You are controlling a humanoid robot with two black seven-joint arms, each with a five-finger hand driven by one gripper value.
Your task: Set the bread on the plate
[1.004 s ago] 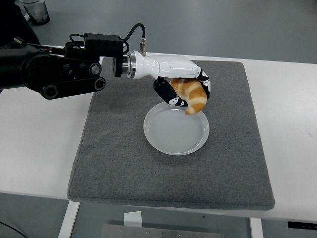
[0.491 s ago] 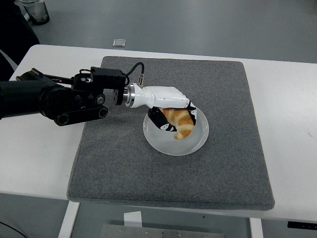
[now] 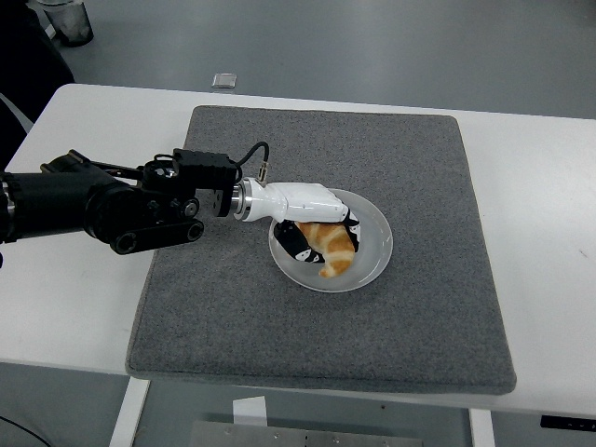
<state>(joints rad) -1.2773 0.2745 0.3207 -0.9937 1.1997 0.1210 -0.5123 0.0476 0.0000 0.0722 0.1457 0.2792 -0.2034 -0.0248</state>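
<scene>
The bread, a golden croissant (image 3: 331,250), lies low over the white plate (image 3: 375,226) in the middle of the grey mat. My left hand (image 3: 321,236) reaches in from the left with its white back over the plate's left half. Its black-and-white fingers are still curled around the croissant. The croissant's lower tip looks to touch the plate, but its upper part is hidden under the hand. My right hand is out of view.
The grey felt mat (image 3: 223,307) covers most of the white table (image 3: 549,205). A small grey object (image 3: 223,80) lies on the floor beyond the table's far edge. A dark container (image 3: 65,20) stands on the floor at the top left.
My left hand has come down and toward me with the croissant, from above the plate's far rim to low over the plate. The arm has come down with it.
</scene>
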